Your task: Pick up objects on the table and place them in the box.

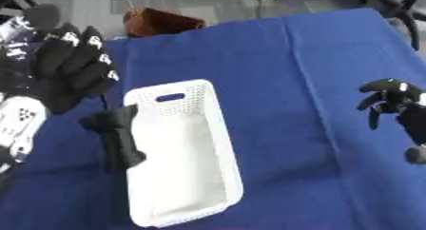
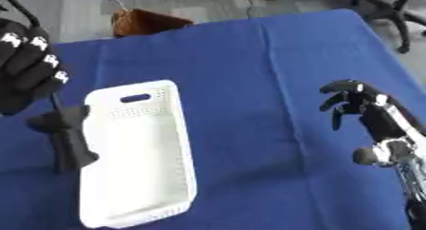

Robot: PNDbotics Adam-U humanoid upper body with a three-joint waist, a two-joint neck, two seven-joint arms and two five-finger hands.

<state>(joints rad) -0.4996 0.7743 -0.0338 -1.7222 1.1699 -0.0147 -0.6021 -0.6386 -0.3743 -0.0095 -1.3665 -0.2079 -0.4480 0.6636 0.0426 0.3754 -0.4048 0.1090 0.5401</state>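
Observation:
A long white perforated box point(image 1: 220, 143) with a handle slot at its far end lies on the blue table point(image 1: 299, 81); I see nothing inside it. A black, irregular object point(image 1: 118, 135) hangs from my left hand over the box's left rim. My left hand point(image 1: 71, 65) hangs raised at the upper left, above and behind that object, with its fingers curled closed around its thin stem. My right hand point(image 2: 366, 111) hovers over the table's right side, well away from the box, fingers relaxed and drooping, holding nothing.
A brown container point(image 1: 159, 21) stands on the floor beyond the table's far edge. An office chair base point(image 2: 391, 5) shows at the upper right. Bare blue cloth stretches between the box and my right hand.

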